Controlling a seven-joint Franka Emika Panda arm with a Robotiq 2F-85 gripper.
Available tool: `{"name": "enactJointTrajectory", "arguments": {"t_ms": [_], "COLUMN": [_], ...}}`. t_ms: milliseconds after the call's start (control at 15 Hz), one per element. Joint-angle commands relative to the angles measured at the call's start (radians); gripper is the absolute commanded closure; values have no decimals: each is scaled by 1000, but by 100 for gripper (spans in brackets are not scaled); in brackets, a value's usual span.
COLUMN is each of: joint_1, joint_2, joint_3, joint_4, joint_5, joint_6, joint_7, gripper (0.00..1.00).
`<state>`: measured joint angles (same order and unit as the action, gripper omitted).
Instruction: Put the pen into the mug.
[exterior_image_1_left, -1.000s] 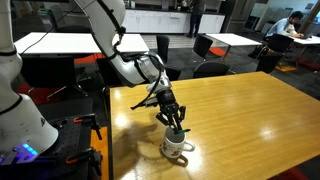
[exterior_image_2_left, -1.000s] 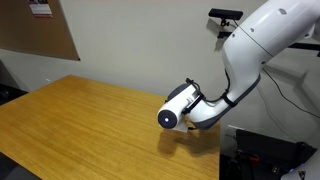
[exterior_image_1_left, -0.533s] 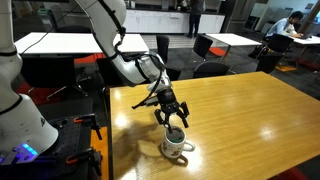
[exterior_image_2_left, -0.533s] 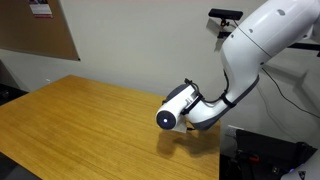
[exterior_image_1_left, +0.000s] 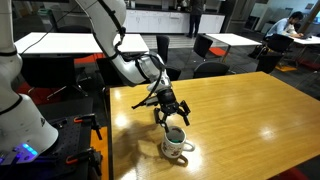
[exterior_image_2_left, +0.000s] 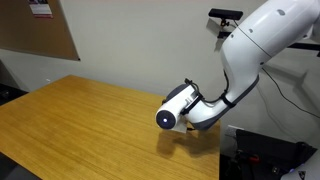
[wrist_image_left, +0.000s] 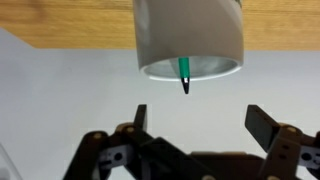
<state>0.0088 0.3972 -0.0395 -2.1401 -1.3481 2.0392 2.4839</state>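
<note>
In the wrist view the white mug (wrist_image_left: 190, 35) fills the upper middle, mouth toward the camera. The green pen (wrist_image_left: 185, 72) stands inside it with its dark tip poking out past the rim. My gripper (wrist_image_left: 200, 122) is open just off the mug's mouth, fingers (wrist_image_left: 262, 125) spread wide with nothing between them and clear of the pen. In an exterior view the mug (exterior_image_1_left: 177, 146) sits near the table's front edge with the gripper (exterior_image_1_left: 172, 118) right above it. In an exterior view the arm's wrist (exterior_image_2_left: 172, 113) hides the mug and pen.
The wooden table (exterior_image_1_left: 250, 110) stretches away from the mug, with its front edge just beside it. Black equipment (exterior_image_1_left: 75, 135) stands off the table's end. Chairs (exterior_image_1_left: 212, 48) and other tables stand behind. A corkboard (exterior_image_2_left: 35, 30) hangs on the wall.
The gripper went from shut on the pen to wide open, leaving the pen standing in the mug.
</note>
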Motion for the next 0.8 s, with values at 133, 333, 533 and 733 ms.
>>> {"name": "enactJointTrajectory", "arguments": {"t_ms": [133, 333, 533, 733], "joint_1": [-20, -23, -28, -37], "joint_2": [-88, -147, -204, -258], "joint_3": [14, 8, 7, 7], "joint_4": [-39, -55, -68, -79], "joint_5": [101, 155, 213, 311], "joint_6": [-5, -3, -4, 34], "joint_7": [-21, -27, -35, -62], "gripper": [0, 0, 0, 0]}}
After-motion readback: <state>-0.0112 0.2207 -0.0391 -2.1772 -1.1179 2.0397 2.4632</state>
